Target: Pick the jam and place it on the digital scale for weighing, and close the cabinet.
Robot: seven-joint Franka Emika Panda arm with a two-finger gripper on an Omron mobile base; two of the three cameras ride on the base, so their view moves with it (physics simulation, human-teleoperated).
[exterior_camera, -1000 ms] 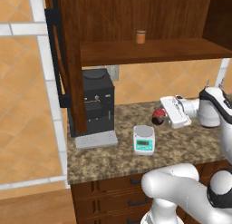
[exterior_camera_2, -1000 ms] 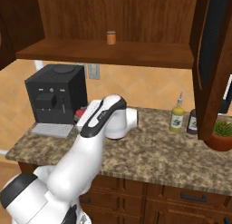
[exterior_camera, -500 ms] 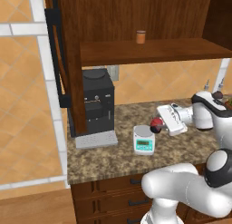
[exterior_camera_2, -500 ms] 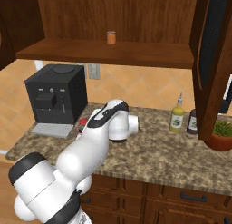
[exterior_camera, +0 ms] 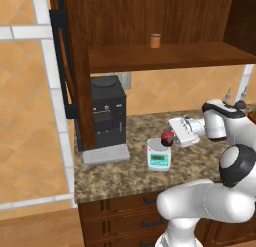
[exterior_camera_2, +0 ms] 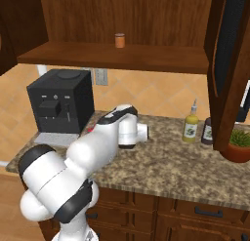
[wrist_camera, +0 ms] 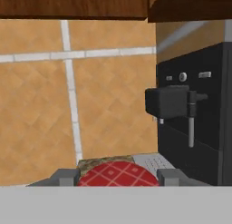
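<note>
Dark-brown wood everywhere in the left base view: wall cabinet (exterior_camera: pixel 150 26) with doors swung open, left door (exterior_camera: pixel 75 66) with a long black bar handle (exterior_camera: pixel 62 56), an orange-brown jar (exterior_camera: pixel 155 40) alone on the shelf. Below, speckled granite counter (exterior_camera: pixel 115 173), black coffee machine (exterior_camera: pixel 107 113) at left, small white digital scale (exterior_camera: pixel 159 154) with teal front just beside it to the right. Gripper (exterior_camera: pixel 170 136) reaching in sideways from the right, clamped on the jam (exterior_camera: pixel 167 137), a tiny jar with a red top, held directly above the back edge of the scale's plate; whether touching the plate yet, cannot tell.

From the right base view: same shelf and orange-brown jar (exterior_camera_2: pixel 119 40), coffee machine (exterior_camera_2: pixel 61 106) at left, right cabinet door (exterior_camera_2: pixel 229 64) standing wide open at far right. Yellow-green bottle (exterior_camera_2: pixel 190 128), a dark bottle (exterior_camera_2: pixel 207 131) and a potted plant (exterior_camera_2: pixel 239 145) close together along the counter to the right. White arm blocking the scale and the jam.

From the hand view: red chequered jam lid (wrist_camera: pixel 118 175) seated between the two grey fingertips (wrist_camera: pixel 65 177), jaws closed against it on both sides. Coffee machine (wrist_camera: pixel 195 114) close ahead on the right, orange tiled wall behind.

Judged step: carrying the jam onto the scale, nearly there. Next move: lower onto the centre of the plate, release, withdraw, then swing both cabinet doors shut.
</note>
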